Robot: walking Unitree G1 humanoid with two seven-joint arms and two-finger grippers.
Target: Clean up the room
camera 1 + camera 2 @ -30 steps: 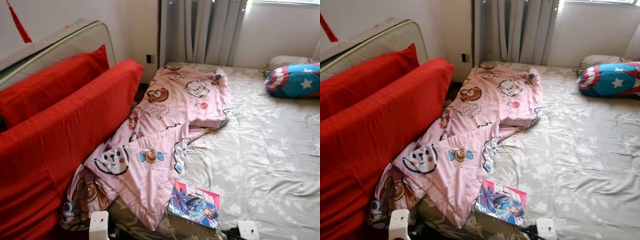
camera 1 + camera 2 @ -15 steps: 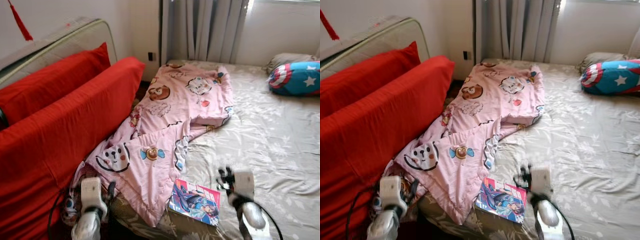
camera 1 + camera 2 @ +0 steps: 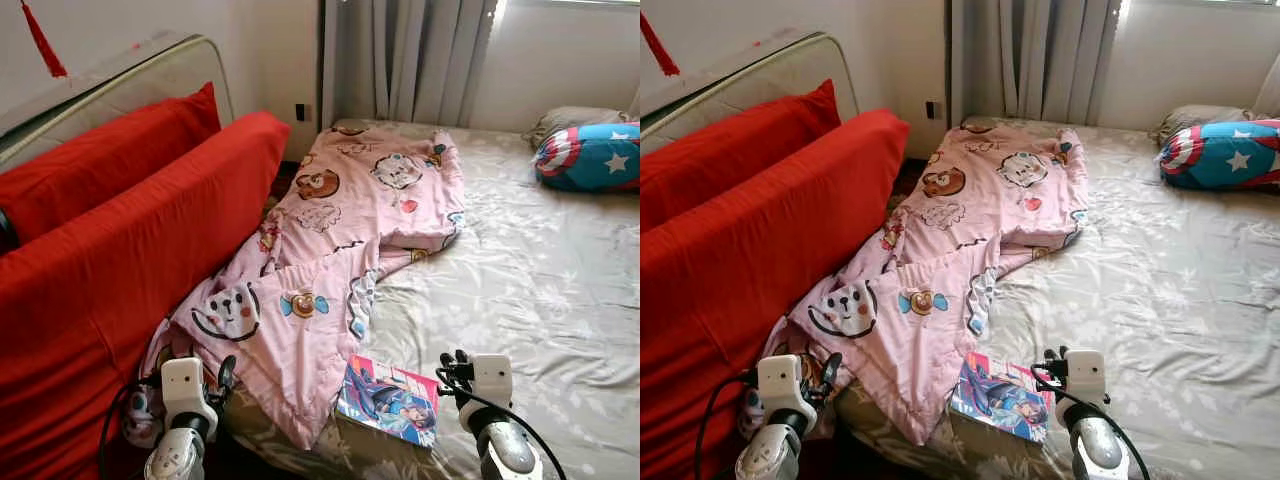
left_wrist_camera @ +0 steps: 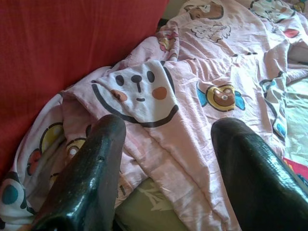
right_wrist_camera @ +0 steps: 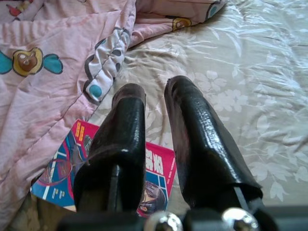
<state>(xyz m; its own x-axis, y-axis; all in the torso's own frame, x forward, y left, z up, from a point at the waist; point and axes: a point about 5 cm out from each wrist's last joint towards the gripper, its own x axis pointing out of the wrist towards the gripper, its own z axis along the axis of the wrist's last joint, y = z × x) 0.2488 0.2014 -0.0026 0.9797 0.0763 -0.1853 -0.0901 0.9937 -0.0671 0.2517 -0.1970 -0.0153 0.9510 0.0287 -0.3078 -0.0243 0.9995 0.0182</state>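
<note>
Where pink quilt [image 3: 330, 260] ends, comic book [image 3: 388, 400] lies on bed [image 3: 530, 290].

You cannot see the near-left corner of the bed [image 3: 520, 290]: the pink blanket [image 3: 330, 260] drapes over it and down toward the red cushion [image 3: 120, 280]. The comic book [image 3: 388, 402] has its blanket-side edge uncovered at the blanket's hem, and in the right wrist view the right pincer [image 5: 154, 91] covers the middle of its cover. The star-patterned pillow [image 3: 590, 157], at the far side of the bed, is cut off by the picture's edge. Text on the book cover is too small to read.
</note>
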